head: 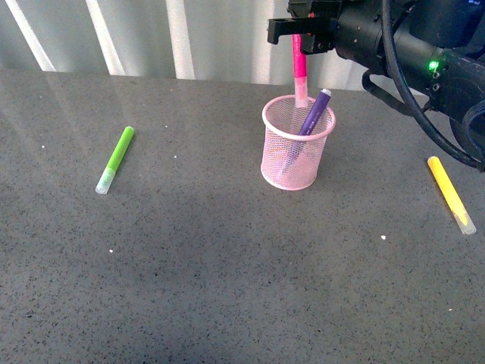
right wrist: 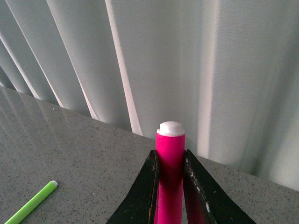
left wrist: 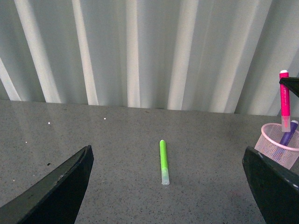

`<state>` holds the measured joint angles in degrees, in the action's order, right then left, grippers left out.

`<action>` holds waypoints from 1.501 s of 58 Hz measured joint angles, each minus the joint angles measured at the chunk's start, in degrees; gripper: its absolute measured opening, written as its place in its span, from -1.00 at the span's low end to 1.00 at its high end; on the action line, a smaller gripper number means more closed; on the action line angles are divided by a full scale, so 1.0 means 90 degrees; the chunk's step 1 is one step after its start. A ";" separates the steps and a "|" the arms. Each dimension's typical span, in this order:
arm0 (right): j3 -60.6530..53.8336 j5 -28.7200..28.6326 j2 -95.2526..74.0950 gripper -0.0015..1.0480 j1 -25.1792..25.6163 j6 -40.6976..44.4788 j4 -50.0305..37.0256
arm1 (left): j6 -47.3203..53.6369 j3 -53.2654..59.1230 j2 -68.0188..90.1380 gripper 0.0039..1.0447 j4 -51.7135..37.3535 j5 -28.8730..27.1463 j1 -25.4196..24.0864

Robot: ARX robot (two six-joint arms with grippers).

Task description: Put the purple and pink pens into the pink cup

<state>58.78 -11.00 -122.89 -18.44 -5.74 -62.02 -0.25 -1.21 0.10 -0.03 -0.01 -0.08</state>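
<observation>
Pen [head: 300, 67], pink — clamped in right hand [head: 301, 32], over cup [head: 292, 165]

Grey speckled table [head: 189, 288], pale pleated curtain [left wrist: 154, 51]

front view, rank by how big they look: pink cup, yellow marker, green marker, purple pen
1. pink cup, clearly largest
2. yellow marker and green marker: look nearly the same length, so not ranked apart
3. purple pen: mostly inside the cup, only its upper part shows plainly, so smallest

The pink pen [right wrist: 170, 144] is clamped in the right hand [right wrist: 170, 155]; a lime-green marker [right wrist: 30, 203] is laid flat on the table [right wrist: 70, 158].
</observation>
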 joint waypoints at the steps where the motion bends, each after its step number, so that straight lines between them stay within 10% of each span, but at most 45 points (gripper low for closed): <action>1: 0.0000 0.0000 -0.0012 -0.81 0.0007 -0.0015 0.0000 | 0.0000 0.0000 0.0000 0.88 0.0000 0.0000 0.0000; 32: -0.0029 0.0041 -0.0036 -0.79 0.0204 -0.0022 0.0087 | -0.0002 0.0000 0.0000 0.88 0.0000 0.0000 0.0000; 58: -0.0117 0.0425 0.0355 0.89 0.0352 0.0024 0.0464 | -0.0002 0.0000 0.0000 0.88 0.0000 0.0000 0.0000; 72: -0.0685 0.0916 0.1795 0.86 0.0935 0.0435 0.1564 | 0.0000 0.0000 0.0000 0.88 0.0000 0.0000 0.0000; 87: -0.2181 -0.0119 0.5187 0.86 0.2353 0.0668 0.3041 | 0.0000 0.0000 0.0000 0.88 0.0000 0.0000 0.0000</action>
<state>39.16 -12.08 -76.20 2.74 0.27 -34.65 -0.25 -1.21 0.10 -0.03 -0.01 -0.08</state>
